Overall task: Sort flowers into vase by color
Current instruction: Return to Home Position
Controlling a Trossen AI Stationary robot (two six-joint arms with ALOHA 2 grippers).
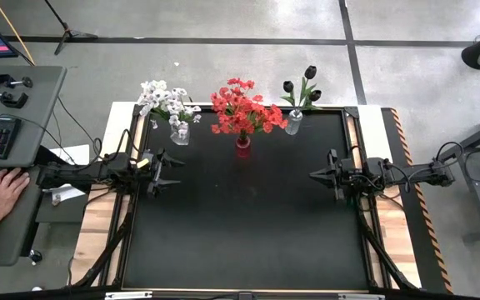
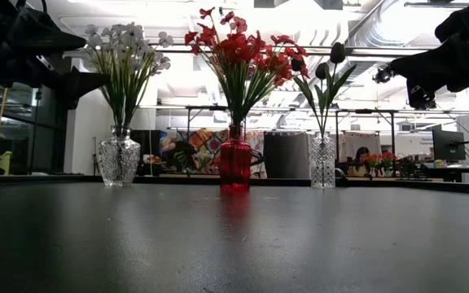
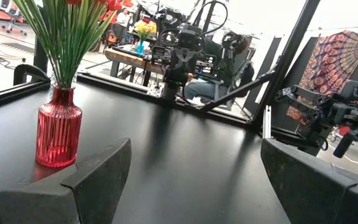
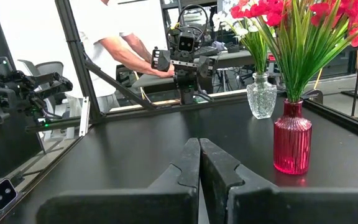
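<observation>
Asking: item one, the flowers. Where do yours stand?

Answering: three lots, all upright in vases along the far edge of the table (image 1: 248, 242). White flowers (image 1: 163, 98) in the left vase (image 1: 179, 133). Red flowers (image 1: 242, 110) in the red vase (image 1: 242, 147), middle. Black flowers (image 1: 302, 82) in the right vase (image 1: 293, 125). You have no stem showing flat on the table.

Asking: item two, your grippers?

Answering: left gripper (image 1: 176, 172), fingers spread wide, nothing between them. Right gripper (image 1: 313, 175), fingers pressed together, nothing held. They face each other across the table, well apart.

Asking: item three, the relation your next move turns on?

Answering: every vase lies to the far side of the line between your two grippers. The white lot is near the left gripper, just beyond it. The black lot is nearer the right gripper. The red lot sits between the two. All stems run vertical, heads fanning out above the vase necks.

Asking: verdict?

Answering: sorting looks complete, so you likely need only draw each arm back along its own side. Your left arm has the least room: keep it from swinging toward the far edge, or it may catch the white heads.
</observation>
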